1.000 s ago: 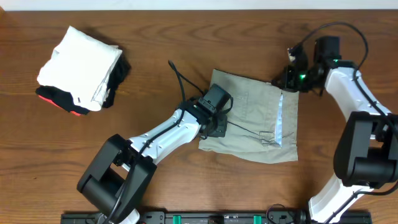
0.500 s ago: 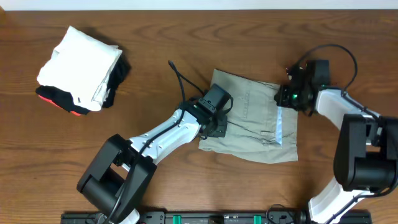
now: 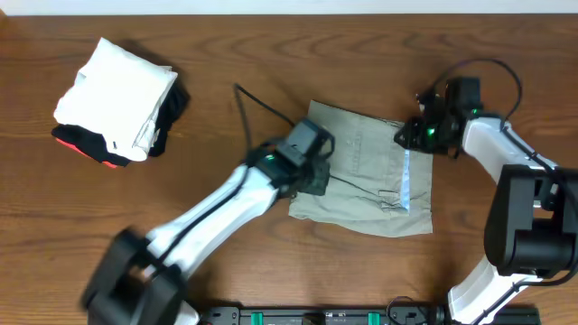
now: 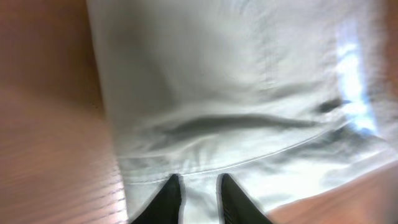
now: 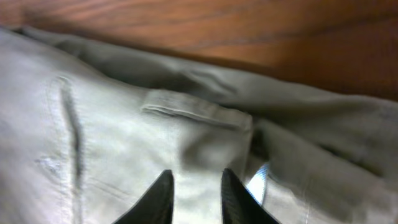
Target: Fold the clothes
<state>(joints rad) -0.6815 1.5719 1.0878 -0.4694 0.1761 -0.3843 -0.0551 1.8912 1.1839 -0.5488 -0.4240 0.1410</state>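
Your trousers lay on bench, already folded into compact rectangle. Left jaws slightly apart over its left edge; right jaws slightly apart at far right corner. Little seemed left.

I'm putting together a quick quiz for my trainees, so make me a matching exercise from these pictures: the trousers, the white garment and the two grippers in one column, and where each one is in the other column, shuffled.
Things:
1. trousers
2. white garment
3. left gripper
4. right gripper

Places:
A. over the trousers' far right corner
B. folded, right of the middle of the table
C. on top of dark garments at the far left
D. at the trousers' left edge

Pairs: 1-B, 2-C, 3-D, 4-A
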